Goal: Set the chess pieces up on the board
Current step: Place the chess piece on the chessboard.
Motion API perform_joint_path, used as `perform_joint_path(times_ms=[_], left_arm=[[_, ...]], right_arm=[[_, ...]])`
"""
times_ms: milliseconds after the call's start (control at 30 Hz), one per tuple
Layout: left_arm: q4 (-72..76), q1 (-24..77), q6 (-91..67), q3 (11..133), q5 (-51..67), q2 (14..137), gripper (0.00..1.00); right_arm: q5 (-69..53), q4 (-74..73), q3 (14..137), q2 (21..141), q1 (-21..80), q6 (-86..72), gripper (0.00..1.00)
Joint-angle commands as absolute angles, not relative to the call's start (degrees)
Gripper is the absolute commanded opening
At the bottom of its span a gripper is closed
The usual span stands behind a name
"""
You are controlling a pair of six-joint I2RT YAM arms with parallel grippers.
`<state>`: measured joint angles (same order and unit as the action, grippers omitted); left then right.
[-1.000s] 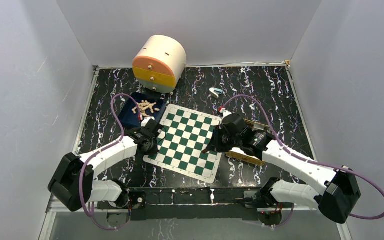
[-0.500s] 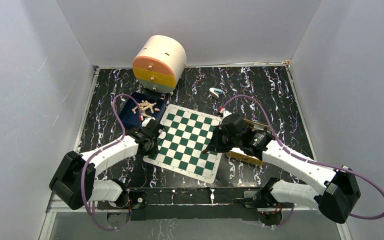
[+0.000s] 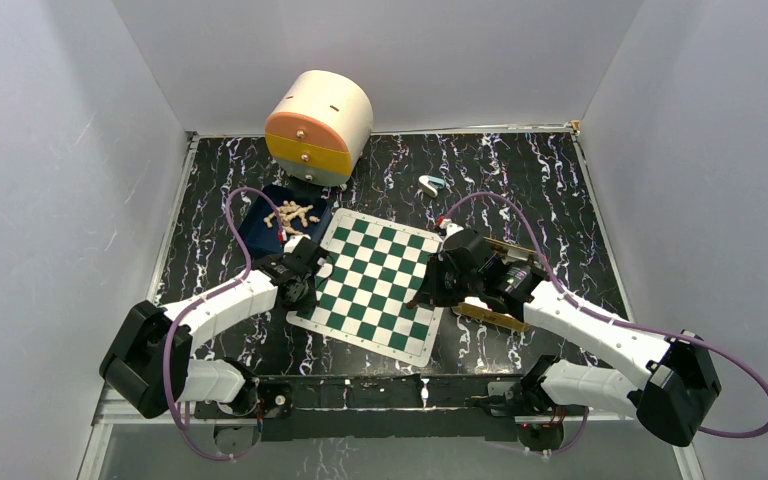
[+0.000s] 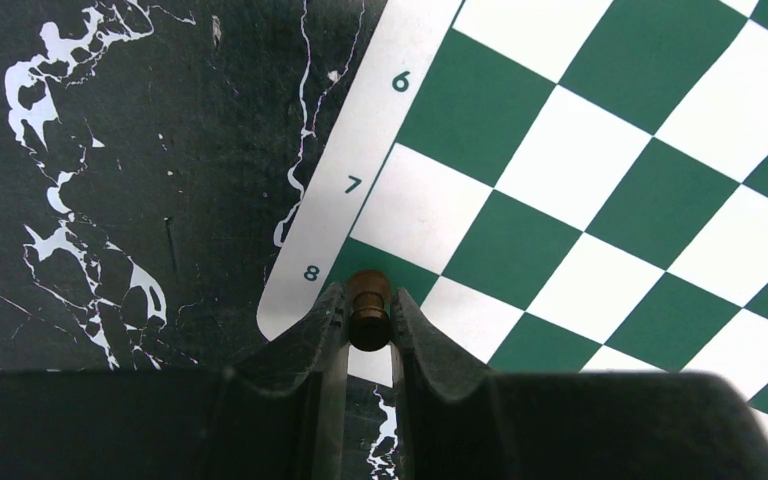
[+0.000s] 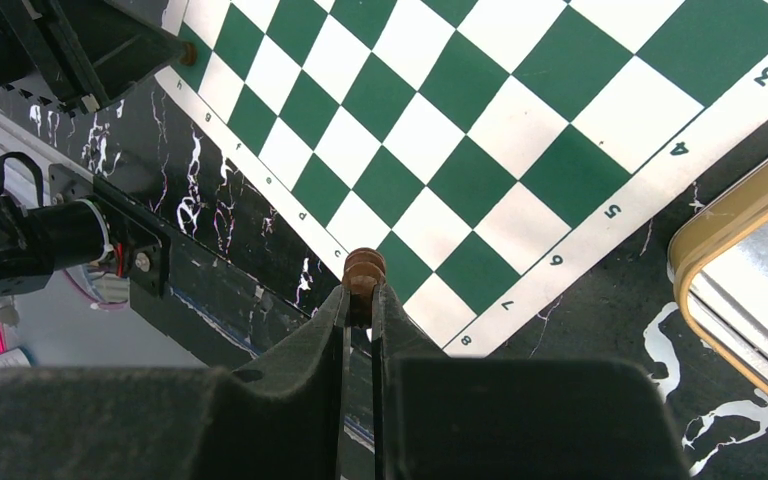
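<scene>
The left gripper (image 4: 369, 300) has its two fingers (image 4: 328, 322) close together, squeezing a brown piece (image 4: 369, 308) between the tips. The piece stands upright over the dark green corner square of the board (image 4: 570, 190), near the lower middle of the left wrist view. I cannot tell if the piece touches the square. On the board's white edge beside it are the numbers 8, 7 and 6.

The right gripper (image 5: 360, 298) has its fingers (image 5: 326, 320) pressed almost shut on a second brown piece (image 5: 364, 268). Its round top pokes out just above the tips, in the middle of the right wrist view. It sits in the air over the squares in the right part of the board (image 5: 480, 130). Along one edge of the board run small letters up to h, and along the other edge the numbers 3 to 8.

In the top view the left gripper (image 3: 305, 275) is at the board's (image 3: 375, 285) left side and the right gripper (image 3: 430, 290) is at its right side. The squares in view have no pieces standing on them.

A blue tray (image 3: 253, 235) in the upper left of the table (image 3: 530, 190) holds a heap of pale pieces (image 3: 293, 213). A gold-edged tray (image 5: 730, 235) lies just beside the board's right edge; the part that shows is bare grey. A round drawer box (image 3: 317, 125) in cream, orange and yellow stands at the back.
</scene>
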<state>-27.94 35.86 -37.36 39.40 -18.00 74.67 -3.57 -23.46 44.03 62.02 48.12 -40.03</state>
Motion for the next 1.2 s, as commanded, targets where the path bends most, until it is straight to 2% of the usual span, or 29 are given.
perform_joint_path(times_ms=[0, 67, 167, 267, 367, 467, 600, 767, 800, 833, 867, 1167], left_arm=[[-30.4, 35.9, -38.4, 40.2, -17.5, 75.0, 0.07], [-30.6, 35.9, -38.4, 40.2, -17.4, 75.0, 0.11], [-31.4, 35.9, -38.6, 40.9, -17.4, 74.8, 0.24], [-32.7, 35.9, -38.6, 42.5, -17.1, 74.0, 0.27], [-33.8, 35.9, -38.6, 44.8, -16.6, 72.7, 0.36], [-33.3, 35.9, -37.5, 47.5, -14.9, 70.8, 0.39], [-29.2, 35.9, -34.0, 50.4, -10.6, 67.0, 0.50], [-25.6, 35.9, -26.1, 52.0, -14.8, 59.1, 0.62], [-25.4, 35.9, -24.3, 52.3, -15.4, 57.7, 0.69], [-25.1, 35.9, -22.2, 52.4, -15.7, 56.4, 0.83], [-25.1, 35.9, -20.3, 52.5, -16.0, 55.2, 0.88], [-24.3, 35.9, -14.0, 47.7, -25.2, 43.3, 0.90]], right_arm=[[-2.7, -21.3, 43.5, 61.7, 48.4, -39.1, 0.08], [-2.7, -21.4, 43.5, 61.9, 48.4, -39.1, 0.08], [-2.6, -21.5, 43.5, 61.9, 48.4, -39.0, 0.09], [-2.6, -21.7, 43.4, 61.8, 48.4, -39.2, 0.09], [-2.7, -22.1, 43.2, 61.9, 48.4, -39.7, 0.09], [-2.9, -22.2, 43.0, 62.5, 48.4, -40.6, 0.08], [-2.7, -22.7, 43.5, 64.7, 50.0, -41.8, 0.08], [3.1, -26.3, 47.1, 68.7, 53.7, -43.3, 0.08], [4.6, -27.1, 47.8, 69.4, 54.8, -43.7, 0.07], [6.2, -27.9, 48.4, 70.1, 55.9, -44.3, 0.07], [7.9, -28.6, 48.9, 70.9, 57.1, -45.0, 0.07], [20.2, -33.2, 54.3, 80.3, 68.6, -51.1, 0.07]])
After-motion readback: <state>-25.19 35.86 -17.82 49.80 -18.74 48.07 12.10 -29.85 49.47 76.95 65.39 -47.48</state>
